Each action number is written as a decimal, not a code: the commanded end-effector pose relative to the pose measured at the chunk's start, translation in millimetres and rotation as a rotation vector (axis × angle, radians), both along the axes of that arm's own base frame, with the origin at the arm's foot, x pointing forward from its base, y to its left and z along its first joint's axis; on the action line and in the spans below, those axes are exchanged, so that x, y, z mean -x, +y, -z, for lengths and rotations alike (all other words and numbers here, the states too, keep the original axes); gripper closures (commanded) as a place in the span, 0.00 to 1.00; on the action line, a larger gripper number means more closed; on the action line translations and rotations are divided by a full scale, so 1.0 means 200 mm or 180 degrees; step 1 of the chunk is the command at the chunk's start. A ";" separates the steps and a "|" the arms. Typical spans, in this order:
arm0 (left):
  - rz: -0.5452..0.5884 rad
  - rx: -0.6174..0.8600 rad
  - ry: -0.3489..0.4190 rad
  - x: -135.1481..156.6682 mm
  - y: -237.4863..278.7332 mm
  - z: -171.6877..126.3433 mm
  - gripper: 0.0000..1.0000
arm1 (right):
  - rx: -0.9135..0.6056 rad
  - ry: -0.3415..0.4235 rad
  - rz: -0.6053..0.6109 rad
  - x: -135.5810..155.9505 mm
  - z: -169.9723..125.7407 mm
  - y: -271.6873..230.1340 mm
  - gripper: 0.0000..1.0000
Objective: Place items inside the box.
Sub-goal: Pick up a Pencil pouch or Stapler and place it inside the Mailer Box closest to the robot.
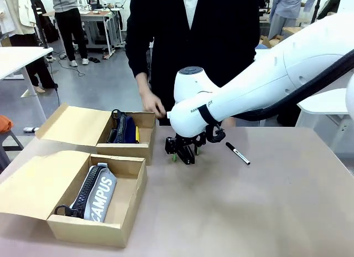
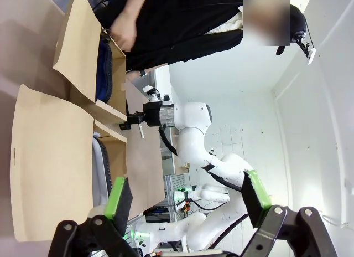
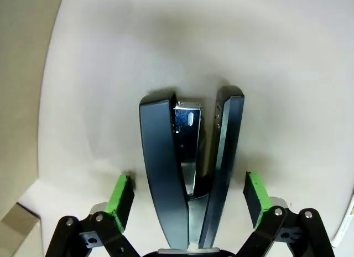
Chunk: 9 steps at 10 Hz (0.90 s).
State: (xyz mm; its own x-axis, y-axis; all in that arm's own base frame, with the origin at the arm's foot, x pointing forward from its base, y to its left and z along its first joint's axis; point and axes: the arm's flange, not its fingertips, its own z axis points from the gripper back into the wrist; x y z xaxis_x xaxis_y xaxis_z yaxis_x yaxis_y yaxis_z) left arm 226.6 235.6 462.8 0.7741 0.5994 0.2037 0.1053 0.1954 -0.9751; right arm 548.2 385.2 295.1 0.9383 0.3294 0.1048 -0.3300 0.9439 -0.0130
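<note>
- Black stapler (image 3: 188, 179) lies on its side on the bench (image 1: 265, 201), between the wide-spread, empty fingers of the right tool (image 3: 188, 191).
- Left tool (image 2: 187, 193) gapes wide too, holding nothing.
- The stapler looks stiff, fairly heavy and smooth, probably best pinched across both arms near the hinge.
- Marker pen (image 1: 238, 153) lies nearby.

Grey floor (image 1: 94, 85), white table (image 1: 16, 57) at L, cluttered bench (image 1: 102, 16) at back, bright even light
</note>
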 end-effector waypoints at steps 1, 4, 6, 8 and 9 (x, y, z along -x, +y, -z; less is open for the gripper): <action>0.0006 0.0010 -0.0073 0.01 0.00 -0.01 0.00 | 0.0021 -0.0057 0.0133 0.01 -0.02 0.00 0.00; 0.0006 0.0010 -0.0073 0.01 0.00 -0.01 0.00 | -0.0016 -0.0051 0.0124 0.02 -0.02 0.00 1.00; 0.0006 0.0010 -0.0073 0.01 0.00 -0.01 0.00 | -0.0032 -0.0082 0.0144 0.03 -0.03 0.00 1.00; 0.0006 0.0010 -0.0073 0.01 0.00 -0.01 0.00 | -0.0013 -0.0086 0.0159 0.04 -0.05 0.00 1.00; 0.0006 0.0010 -0.0073 0.01 0.00 -0.01 0.00 | -0.0001 -0.0127 0.0184 0.05 -0.07 0.01 1.00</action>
State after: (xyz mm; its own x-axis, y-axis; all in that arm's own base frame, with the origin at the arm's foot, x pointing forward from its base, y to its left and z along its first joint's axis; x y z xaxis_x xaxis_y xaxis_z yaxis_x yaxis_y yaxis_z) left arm 226.6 235.6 462.8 0.7741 0.5994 0.2037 0.1053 0.1953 -0.9751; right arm 547.3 389.1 304.2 0.9425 0.3119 0.1200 -0.3134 0.9496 -0.0066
